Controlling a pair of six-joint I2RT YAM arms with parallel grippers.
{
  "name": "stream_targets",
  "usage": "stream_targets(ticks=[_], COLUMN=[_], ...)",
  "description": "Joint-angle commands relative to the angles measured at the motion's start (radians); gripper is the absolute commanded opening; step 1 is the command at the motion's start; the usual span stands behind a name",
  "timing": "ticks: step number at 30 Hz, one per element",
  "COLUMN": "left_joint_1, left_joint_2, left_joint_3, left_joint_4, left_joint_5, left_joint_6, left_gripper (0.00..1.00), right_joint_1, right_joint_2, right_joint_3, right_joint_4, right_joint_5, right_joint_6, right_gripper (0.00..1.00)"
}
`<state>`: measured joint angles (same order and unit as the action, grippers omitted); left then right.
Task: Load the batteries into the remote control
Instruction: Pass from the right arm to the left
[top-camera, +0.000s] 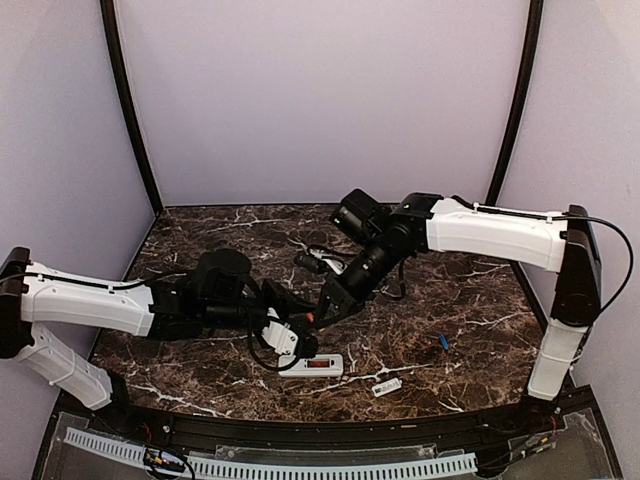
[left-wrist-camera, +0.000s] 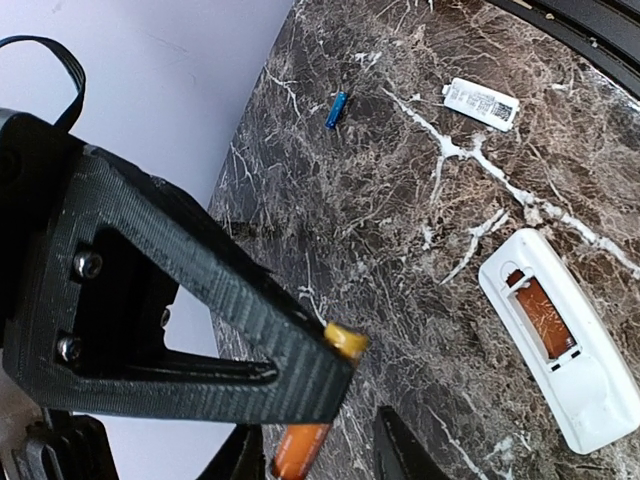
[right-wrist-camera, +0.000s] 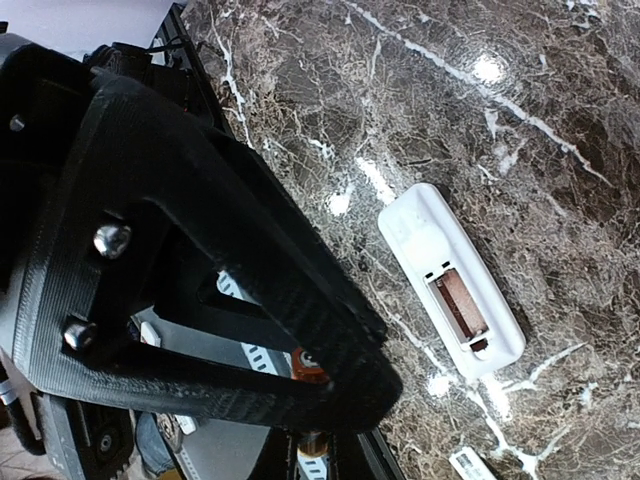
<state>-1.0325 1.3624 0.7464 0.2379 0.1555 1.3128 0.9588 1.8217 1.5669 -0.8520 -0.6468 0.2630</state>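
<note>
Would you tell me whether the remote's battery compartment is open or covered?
Open: the remote control lies back up with its recess exposed; the loose cover lies apart from it.

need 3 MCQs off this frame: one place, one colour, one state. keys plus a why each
1. Where is the blue battery?
A loose on the table, right of the remote control
B in a gripper
C on the floor

2. What colour is the lifted battery?
A green
B blue
C orange

3. The remote control's battery bay is:
A shut
B open, with the cover lying apart
C hidden by an arm

Key:
1 A, it lies alone on the marble.
2 C, it shows orange in both wrist views.
3 B, the bay faces up uncovered.
</note>
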Motion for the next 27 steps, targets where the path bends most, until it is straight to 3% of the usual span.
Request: stream_targets(ticks=[1,4,10,14,18,20,27], left_joint_1=[-0.003,-0.004,-0.005,-0.003,-0.005,-0.004,-0.003], left_joint_2=[0.019,0.026,0.027,0.012,-0.008,-0.015,-0.015], left_joint_3=[0.033,0.036,0.039,0.031,0.041,0.053,0.064], left_joint_4=[0.046,0.049,0.063,0.087,0.063,0.007,-0.039], left_joint_5=[-0.015,-0.015,-0.002,-0.013,-0.042,-0.064,-0.099], left_joint_6=[0.023,0.024,-0.004,-0.064,-0.226,-0.321,-0.525], left_gripper=[0.33,0.29,0.02,0.0,0.0,0.0,0.0], right_joint_1=[0.012,0.012,0.011,0.006,-0.001,-0.007,-0.019], right_joint_2=[0.01,0.015,0.025,0.022,-0.018,-0.058,-0.193], right_joint_3=[0.002,0.002,0.002,0.005,-0.011,-0.049,-0.251], right_joint_4=[0.03,0.022,0.034,0.037,0.063,0.103,0.386], right_joint_5=[-0.027,-0.022,-0.016,0.016,0.082,0.111,0.115], right_joint_6=[-0.018,-0.028,-0.033,-0.028,-0.003,0.026,0.191], right_gripper=[0.0,0.0,0.0,0.0,0.32,0.43,0.51])
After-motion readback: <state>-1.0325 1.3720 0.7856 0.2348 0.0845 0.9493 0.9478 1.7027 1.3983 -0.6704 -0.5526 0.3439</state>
